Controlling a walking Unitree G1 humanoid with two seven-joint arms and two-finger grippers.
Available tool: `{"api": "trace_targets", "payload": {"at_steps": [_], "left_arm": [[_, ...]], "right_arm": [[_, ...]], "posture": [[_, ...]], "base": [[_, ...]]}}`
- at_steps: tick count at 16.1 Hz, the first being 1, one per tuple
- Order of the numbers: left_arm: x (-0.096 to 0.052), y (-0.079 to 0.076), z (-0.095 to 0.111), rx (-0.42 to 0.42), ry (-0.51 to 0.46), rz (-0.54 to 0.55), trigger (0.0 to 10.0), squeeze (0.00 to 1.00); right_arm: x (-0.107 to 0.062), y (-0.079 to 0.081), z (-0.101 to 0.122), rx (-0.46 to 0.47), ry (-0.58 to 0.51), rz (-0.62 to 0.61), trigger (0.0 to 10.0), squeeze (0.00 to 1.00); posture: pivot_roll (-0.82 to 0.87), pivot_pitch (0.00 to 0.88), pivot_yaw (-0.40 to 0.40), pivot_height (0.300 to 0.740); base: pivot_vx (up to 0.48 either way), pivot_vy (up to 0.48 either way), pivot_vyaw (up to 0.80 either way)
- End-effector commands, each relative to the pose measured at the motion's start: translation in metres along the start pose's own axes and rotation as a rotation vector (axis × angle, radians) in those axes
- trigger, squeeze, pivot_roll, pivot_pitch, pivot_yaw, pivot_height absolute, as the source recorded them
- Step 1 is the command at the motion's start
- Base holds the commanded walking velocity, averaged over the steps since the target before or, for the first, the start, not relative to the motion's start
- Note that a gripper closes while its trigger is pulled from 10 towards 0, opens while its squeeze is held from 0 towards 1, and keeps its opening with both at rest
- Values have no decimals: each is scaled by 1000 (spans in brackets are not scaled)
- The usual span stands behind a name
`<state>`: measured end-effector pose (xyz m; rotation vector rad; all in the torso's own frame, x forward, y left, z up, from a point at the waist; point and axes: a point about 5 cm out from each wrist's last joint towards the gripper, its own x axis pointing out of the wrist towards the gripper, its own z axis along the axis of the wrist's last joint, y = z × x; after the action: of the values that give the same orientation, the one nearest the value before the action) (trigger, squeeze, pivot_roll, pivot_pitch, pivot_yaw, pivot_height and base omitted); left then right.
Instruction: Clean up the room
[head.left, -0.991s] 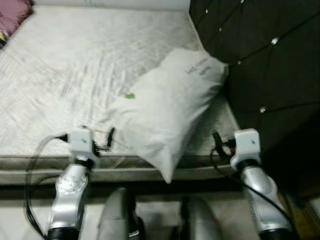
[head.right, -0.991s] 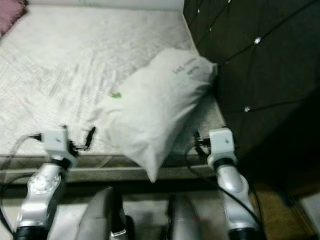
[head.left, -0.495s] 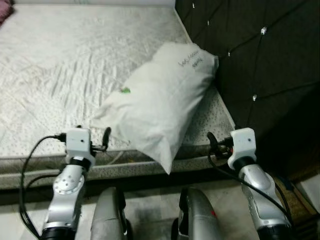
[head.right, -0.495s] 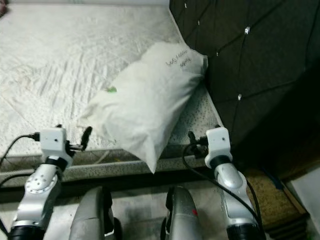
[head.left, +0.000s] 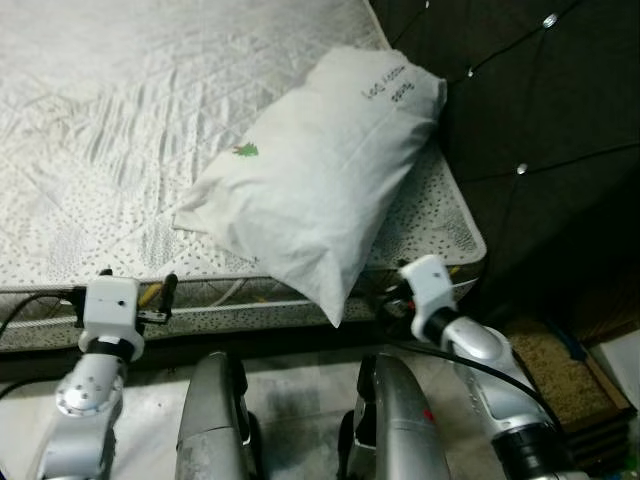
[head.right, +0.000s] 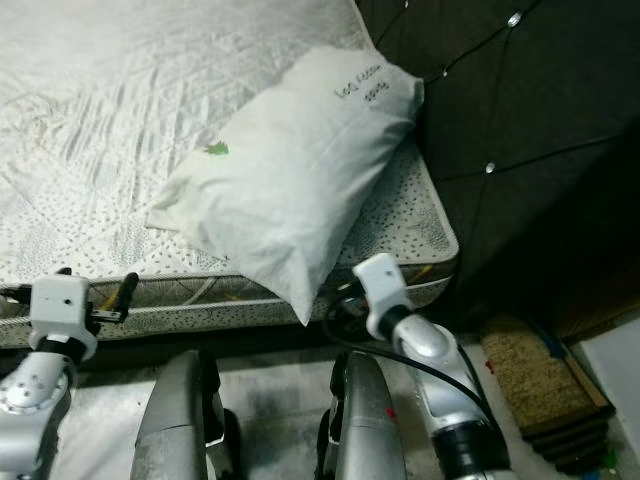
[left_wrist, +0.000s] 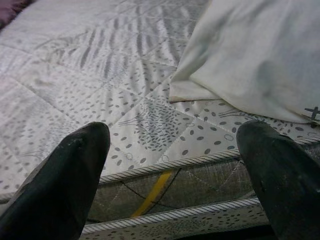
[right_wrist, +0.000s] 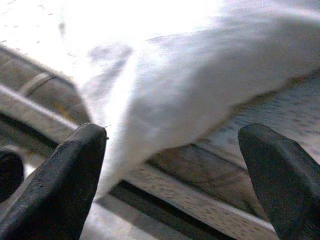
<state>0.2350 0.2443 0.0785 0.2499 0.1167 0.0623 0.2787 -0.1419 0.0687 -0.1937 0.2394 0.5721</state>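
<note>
1. I stand at the head corner of the bed; the pillow (head.left: 318, 170) lies slantwise on the mattress (head.left: 120, 120), its upper end against the dark tufted headboard (head.left: 540, 90), its lower corner hanging over the mattress edge toward me.
2. My right gripper (right_wrist: 175, 165) is low at that overhanging corner, fingers spread wide with the white cloth between and just beyond them; nothing is held (the wrist picture is washed out by glare, so I cannot say whether a finger already touches the cloth).
3. My left gripper (left_wrist: 172, 170) waits at the mattress edge, well to the left of the pillow, fingers also wide and empty; the pillow's side corner shows ahead of it.
4. The step in hand, as I judge it, is taking the pillow to straighten it; I should push the right fingers deeper onto the corner before closing, so I pinch stuffing and not just loose cover; the left should come across to the side corner to share the load.
5. Room: the headboard crowds my right arm, and a mat (head.left: 560, 365) lies on the floor at that side; the bare mattress to the left is the free side for sliding the pillow.
</note>
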Motion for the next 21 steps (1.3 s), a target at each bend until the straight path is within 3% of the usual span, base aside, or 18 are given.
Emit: {"api": "trace_targets", "payload": {"at_steps": [1,5,11,15,17,19,21], "left_arm": [[0,-2,3,-15,4,-21,10000,0],[-4,-8,14,-27,-9,-52,10000,0],[-28,-13,7,-40,45,-36,10000,0],[-35,-9,6,-38,66,-16,10000,0],[-40,-9,6,-38,74,-5,10000,0],[-42,-8,5,-39,82,-2,10000,0],[-41,-10,5,-39,90,-6,10000,0]], "right_arm": [[2,0,-4,9,23,25,10000,0],[28,6,10,18,7,83,10000,0],[66,13,31,115,8,-10,10000,0],[80,20,47,101,0,-51,10000,0],[87,20,58,186,-5,-91,10000,0],[84,8,51,188,32,-201,10000,0],[85,-2,48,252,55,-338,10000,0]], "posture": [[55,193,-70,546],[76,204,-66,546],[159,229,-84,546],[172,242,-93,546],[184,249,-98,546],[177,251,-97,546],[182,249,-93,546]], "base": [[0,0,0],[0,0,0],[0,0,0],[0,0,0],[0,0,0],[0,0,0],[0,0,0]]}}
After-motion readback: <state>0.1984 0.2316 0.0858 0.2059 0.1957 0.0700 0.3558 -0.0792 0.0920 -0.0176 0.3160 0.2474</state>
